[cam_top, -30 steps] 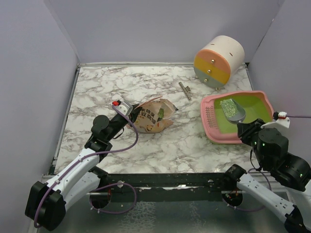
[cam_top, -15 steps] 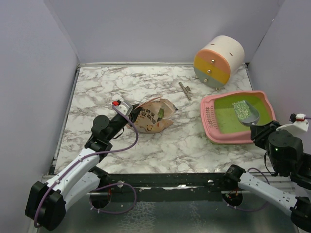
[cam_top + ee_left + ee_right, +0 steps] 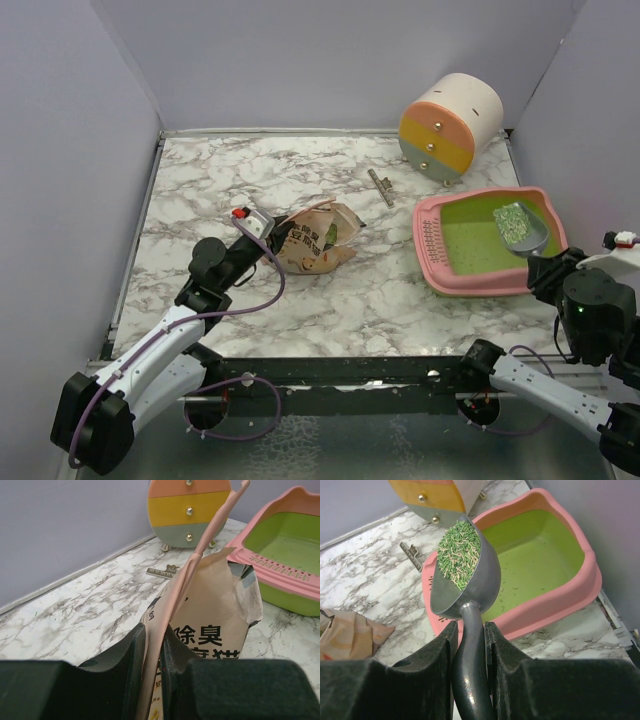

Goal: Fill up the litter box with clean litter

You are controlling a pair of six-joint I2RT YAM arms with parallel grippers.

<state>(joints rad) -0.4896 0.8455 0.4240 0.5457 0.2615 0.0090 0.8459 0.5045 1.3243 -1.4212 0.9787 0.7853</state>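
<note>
Presently, right gripper (image 3: 470,630): clenched on the handle of the scoop, a finger on each side of it.
Scoop (image 3: 470,575): silver metal, its bowl pointing away from the wrist toward 12 o'clock and tilted up a little; from the top camera it hangs over the 3 o'clock part of the tray.
Clean litter (image 3: 459,552): short green and pale pellets heaped in the bowl of the scoop, the heap reaching its front lip.
Litter box (image 3: 560,605): pink tray with a lime-green inside, below and beyond the scoop; its green floor shows with a few dark specks on it. It sits at the 3 o'clock side of the table.
Left gripper (image 3: 152,635): grasping the pink strap, with both fingers pressed against it.
Pink strap (image 3: 200,560): a thin band running up from between the fingers toward 1 o'clock, taut against the bag's torn mouth.
Bag (image 3: 210,630): tan paper with dark printed characters, open at the top, lying near the table's middle, slightly toward 9 o'clock.
Drum (image 3: 450,125): round, cream with orange, yellow and grey bands and small knobs, at 1 o'clock on the table, just beyond the tray's far rim.
Metal piece (image 3: 380,186): small and flat, lying between bag and drum.
Table (image 3: 250,170): white marble pattern with grey veins.
</note>
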